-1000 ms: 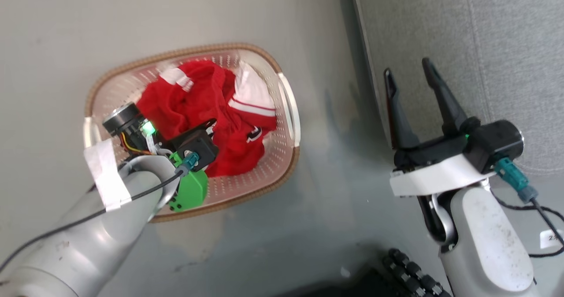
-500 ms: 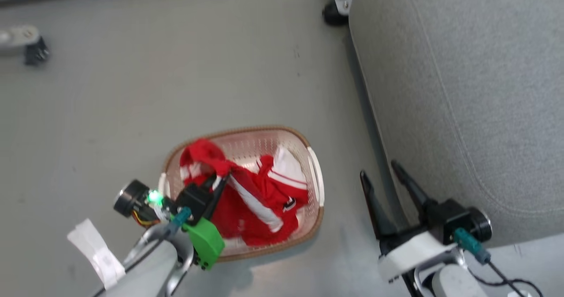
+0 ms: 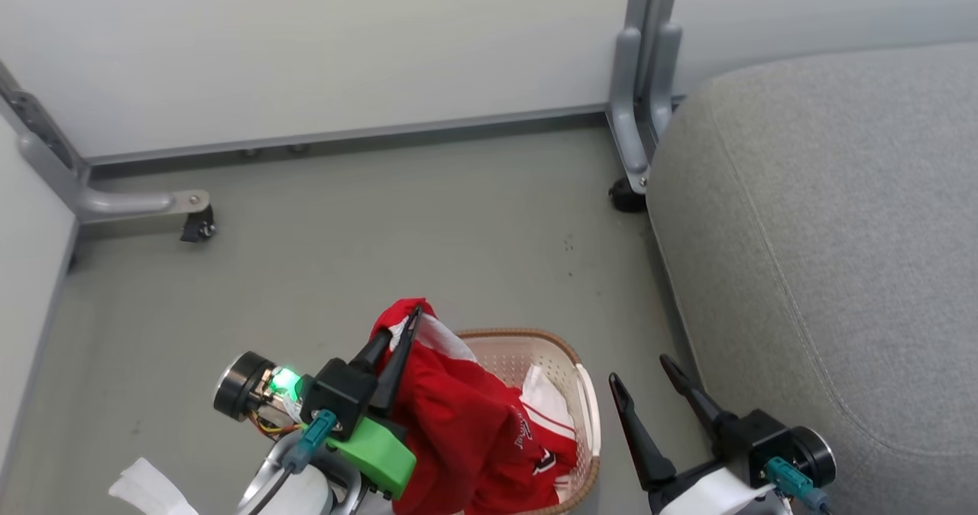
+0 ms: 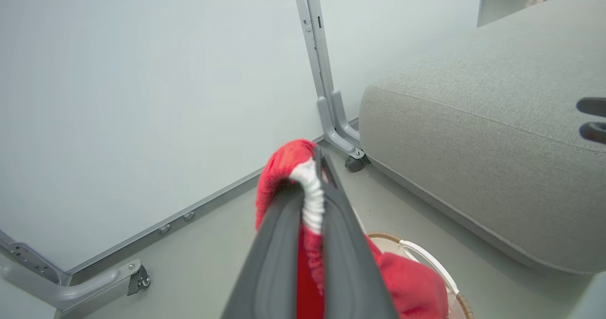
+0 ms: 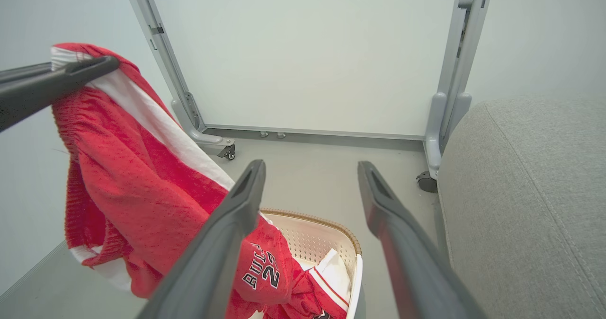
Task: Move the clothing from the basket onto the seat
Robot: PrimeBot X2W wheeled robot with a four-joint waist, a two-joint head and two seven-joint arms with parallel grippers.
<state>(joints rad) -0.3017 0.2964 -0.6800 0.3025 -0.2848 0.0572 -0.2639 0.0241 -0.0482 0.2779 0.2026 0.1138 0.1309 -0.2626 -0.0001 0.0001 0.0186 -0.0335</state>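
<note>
Red, white-striped clothing (image 3: 458, 423), cream basket (image 3: 527, 356) with brown rim, grey seat (image 3: 840, 232).

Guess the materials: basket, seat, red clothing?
The basket looks like moulded cream plastic: rigid perforated wall, brown woven-look rim. The seat seems matte grey woven upholstery: visible weave, stitched seam. The clothing looks like soft red knit with white trim: it drapes limply; fibre unclear.

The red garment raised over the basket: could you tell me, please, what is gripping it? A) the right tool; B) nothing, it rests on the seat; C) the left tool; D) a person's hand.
C: the left tool is shut on the red garment at its top edge, while the right tool stands open and empty beside the basket.
</note>
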